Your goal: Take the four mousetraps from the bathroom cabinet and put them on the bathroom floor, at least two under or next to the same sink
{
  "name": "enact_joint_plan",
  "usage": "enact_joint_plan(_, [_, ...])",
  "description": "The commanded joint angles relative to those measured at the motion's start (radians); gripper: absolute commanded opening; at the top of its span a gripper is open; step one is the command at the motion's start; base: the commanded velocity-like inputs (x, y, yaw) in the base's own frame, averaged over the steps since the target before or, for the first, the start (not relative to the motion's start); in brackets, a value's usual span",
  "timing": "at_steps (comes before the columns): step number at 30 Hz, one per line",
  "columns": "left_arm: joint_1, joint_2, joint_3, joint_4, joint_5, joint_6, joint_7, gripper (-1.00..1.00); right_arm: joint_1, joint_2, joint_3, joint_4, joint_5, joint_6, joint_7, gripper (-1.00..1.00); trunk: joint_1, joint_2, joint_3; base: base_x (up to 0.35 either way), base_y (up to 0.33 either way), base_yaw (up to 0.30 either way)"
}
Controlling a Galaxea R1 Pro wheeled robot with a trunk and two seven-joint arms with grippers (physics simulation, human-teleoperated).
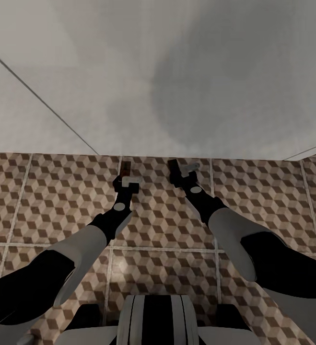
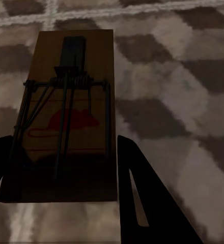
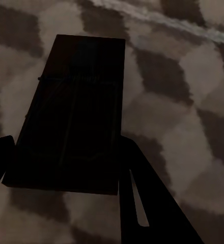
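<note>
Two mousetraps are visible, one at each gripper. The one in the left wrist view (image 2: 66,112) is a flat rectangular tan-brown wooden board with a dark metal spring coil across it, thin wire arms running down its length, a dark rectangular plate at its far end and a red mouse outline printed on the wood. The second mousetrap (image 3: 74,112), in the right wrist view, has the same long board shape but lies in deep shadow, so only faint lines of its wire parts can be made out. In the head view the left gripper (image 1: 125,181) reaches toward 12 o'clock low over the bathroom floor (image 1: 57,201), with the brown end of its trap showing just beyond its tip, close to the foot of the grey wall (image 1: 177,72). The right gripper (image 1: 182,173) lies just beside it at about 1 o'clock, also near the wall. In each wrist view the dark fingers (image 2: 142,203) sit on either side of the board's near end, so both sets of jaws appear clamped on their traps. The floor's large tiles carry a small brown, beige and white cube pattern with pale grout lines.
</note>
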Motion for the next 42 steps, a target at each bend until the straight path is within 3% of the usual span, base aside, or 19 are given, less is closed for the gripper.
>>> enact_joint_plan(1, [-0.001, 0.0, -0.009, 0.001, 0.007, -0.003, 0.008, -1.0, -0.001, 0.0, 0.002, 0.001, 0.007, -0.002, -0.004, -1.0, 0.0, 0.0, 0.0, 0.0, 0.0, 0.0])
enact_joint_plan(5, [0.002, 0.001, -0.009, 0.001, 0.007, -0.003, 0.008, -1.0, -0.001, 0.0, 0.002, 0.002, 0.007, -0.002, -0.004, -1.0, 0.0, 0.0, 0.0, 0.0, 0.0, 0.0])
enact_joint_plan(6, [0.003, 0.001, -0.009, 0.001, 0.007, -0.003, 0.008, -1.0, -0.001, 0.0, 0.002, 0.001, 0.007, -0.002, -0.004, 1.0, 0.0, 0.0, 0.0, 0.0, 0.0, 0.0])
enact_joint_plan(34, [0.011, 0.001, -0.009, 0.001, 0.006, -0.007, 0.009, -1.0, -0.001, 0.0, 0.002, 0.002, 0.007, -0.012, -0.004, 1.0, 0.0, 0.0, 0.0, 0.0, 0.0, 0.0])
enact_joint_plan(35, [0.012, 0.001, -0.009, 0.001, 0.006, -0.009, 0.009, 1.0, -0.001, 0.0, 0.002, 0.002, 0.007, -0.014, -0.004, 1.0, 0.0, 0.0, 0.0, 0.0, 0.0, 0.0])
enact_joint_plan(42, [0.013, 0.001, -0.009, 0.001, 0.006, -0.014, 0.009, 1.0, -0.001, 0.0, 0.002, 0.002, 0.007, -0.017, -0.004, 1.0, 0.0, 0.0, 0.0, 0.0, 0.0, 0.0])
